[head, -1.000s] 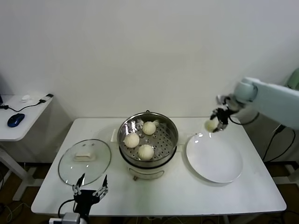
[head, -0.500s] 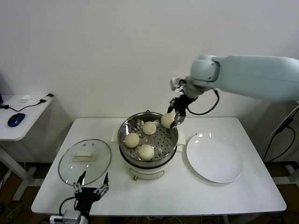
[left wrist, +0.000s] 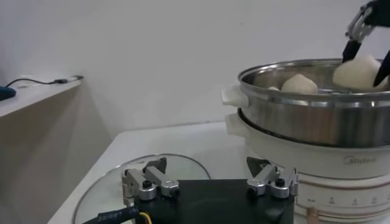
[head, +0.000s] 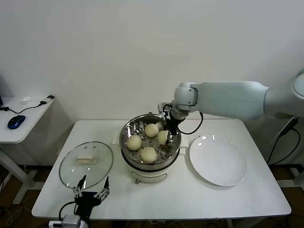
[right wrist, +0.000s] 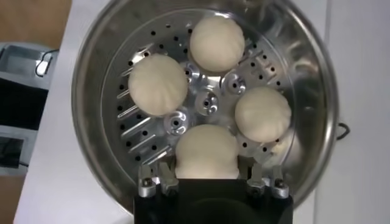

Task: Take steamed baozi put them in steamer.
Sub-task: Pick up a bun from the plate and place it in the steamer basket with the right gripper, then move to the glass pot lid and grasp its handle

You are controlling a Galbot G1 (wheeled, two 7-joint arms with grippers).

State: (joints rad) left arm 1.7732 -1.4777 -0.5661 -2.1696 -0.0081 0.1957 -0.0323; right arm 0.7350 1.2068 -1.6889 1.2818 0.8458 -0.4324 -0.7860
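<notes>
Far left there's a little side desk (head: 21, 124) with a blue mouse (head: 15, 121) and a black cable (head: 33, 107) on it, off the main white table (head: 156, 199); nothing going on over there.

On the table itself the glass lid (head: 86, 164) lies flat at the left end, just beside the pot; the left gripper (head: 90, 195) is parked low at the front edge of the table right below that lid, jaws spread apart and holding nothing; from its own wrist camera the lid's glass shows beyond and below the two fingertips.

Middle of the table is the steamer (head: 150, 148), shiny steel on a cream base; three steamed baozi (head: 148, 155) are lying on the perforated tray, one at the back, one left, one front.

The fourth bun (head: 163, 137) is on the right side of the pot, down inside the rim, and the right gripper (head: 167, 133) has its jaws clamped on it; the arm comes in from the right above the table; from the wrist camera I can't really tell if that bun is touching the tray or hanging just over it.

Right of the steamer, close by it, there's the white plate (head: 218, 160), lying flat.
</notes>
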